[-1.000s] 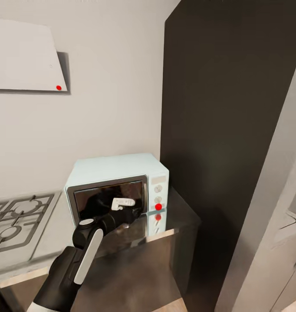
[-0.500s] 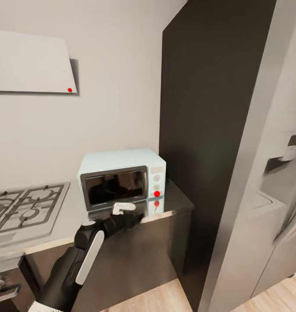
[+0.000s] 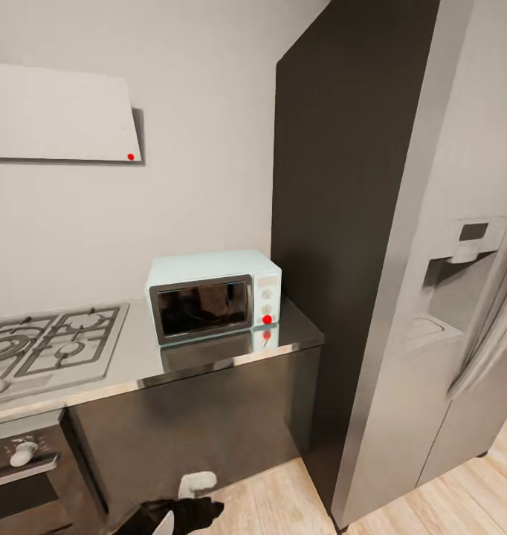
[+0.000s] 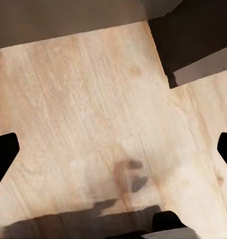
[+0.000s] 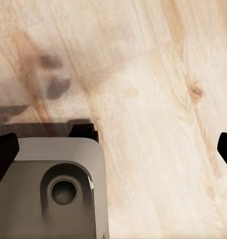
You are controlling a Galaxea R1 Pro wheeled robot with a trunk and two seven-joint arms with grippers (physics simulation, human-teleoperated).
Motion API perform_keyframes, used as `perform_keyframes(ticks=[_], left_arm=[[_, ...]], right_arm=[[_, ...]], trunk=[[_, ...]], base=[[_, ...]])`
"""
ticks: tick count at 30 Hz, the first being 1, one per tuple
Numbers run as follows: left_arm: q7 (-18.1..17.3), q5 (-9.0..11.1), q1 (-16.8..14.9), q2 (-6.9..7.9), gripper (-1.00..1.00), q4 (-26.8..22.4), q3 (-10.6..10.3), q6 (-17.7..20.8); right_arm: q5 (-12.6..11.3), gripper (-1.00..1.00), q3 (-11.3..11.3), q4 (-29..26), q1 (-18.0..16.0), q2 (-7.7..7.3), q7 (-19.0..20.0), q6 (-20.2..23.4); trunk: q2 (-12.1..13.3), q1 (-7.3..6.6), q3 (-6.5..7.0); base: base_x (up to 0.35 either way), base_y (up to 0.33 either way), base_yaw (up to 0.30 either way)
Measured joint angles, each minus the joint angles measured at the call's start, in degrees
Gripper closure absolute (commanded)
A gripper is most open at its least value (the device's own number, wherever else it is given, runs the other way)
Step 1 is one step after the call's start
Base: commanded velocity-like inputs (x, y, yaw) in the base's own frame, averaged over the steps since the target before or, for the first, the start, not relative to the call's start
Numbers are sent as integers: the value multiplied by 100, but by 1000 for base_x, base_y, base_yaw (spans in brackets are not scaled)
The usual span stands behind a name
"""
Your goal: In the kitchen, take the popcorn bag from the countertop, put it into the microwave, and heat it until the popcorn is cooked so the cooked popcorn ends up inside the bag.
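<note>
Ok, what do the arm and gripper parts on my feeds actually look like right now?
In the head view the left arm's end is glossy black with a white block on top and a white strip along it. In each wrist view, the left gripper and the right gripper show as two plain black fingertips at the picture's side edges, spread wide. No cables or markings are visible.
</note>
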Motion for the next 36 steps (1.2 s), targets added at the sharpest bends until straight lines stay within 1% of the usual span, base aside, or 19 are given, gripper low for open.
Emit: perform_keyframes(ticks=[2, 4, 5, 6, 8, 10, 12, 16, 17, 19, 21, 24, 31, 36], left_arm=[[4, -31, 5, 5, -100, 1185, 25, -528], [31, -12, 5, 29, -100, 1820, 29, -978], [57, -6, 7, 48, -100, 1981, 34, -1139], [68, -5, 5, 61, -100, 2042, 36, -1212], [82, -10, 17, 82, -100, 2109, 33, -1307], [88, -15, 107, 89, -100, 2130, 31, -1350], [90, -23, 371, 88, -100, 2139, 23, -1377], [90, -23, 771, 118, -100, 2141, 29, -1412], [90, -19, 843, 134, -100, 2139, 32, -1477], [96, -8, 983, 155, -100, 2130, 37, -1814], [100, 5, 1041, 161, -100, 2126, 34, -2010], [104, 12, 1084, 165, -100, 2134, 39, -2128], [105, 13, 1094, 165, -100, 2135, 40, -2142], [111, 52, 1214, 158, -100, 2130, 40, -2189]], right_arm=[[0, -100, 1, 0, 2, 0, 0, 0], [0, -100, 0, 0, 0, 0, 0, 0], [1, -100, 0, 0, 2, 4, 0, 0], [4, -100, 0, 0, 1, 6, 0, 0], [7, -100, 0, 0, 0, 13, 0, 0], [8, -100, 0, 0, 0, 27, 0, 0], [8, -100, 0, 0, 0, 39, 0, 5], [8, -100, 0, 0, 0, 73, 8, 16], [8, -100, 0, 0, -1, 71, 5, 16], [2, -100, -3, 0, -1, 54, 1, 13], [1, -100, -1, 0, -1, 53, 0, 12], [0, -100, -5, 0, 1, 39, 0, 11], [0, -100, -6, 0, 3, 33, 0, 11], [6, -100, -1, 2, 0, 58, 0, 50]], trunk=[[0, 0, 0], [0, 0, 0], [0, 0, 1], [0, 0, 1], [0, 0, 1], [0, 0, 1], [-1, 0, 0], [-1, 0, 0], [-1, 0, 1], [-1, 0, 1], [-1, 0, 1], [0, 0, 1], [0, 0, 1], [0, 0, 1]], base=[[-2, 0, 0], [0, 0, 0], [0, 0, 0], [0, 0, 0], [0, 0, 0], [0, 0, 0], [0, 0, 0], [0, 0, 43], [0, 0, 194], [0, 0, 230], [0, 0, 252], [0, 0, 264], [0, 0, 267], [0, 0, 269]])
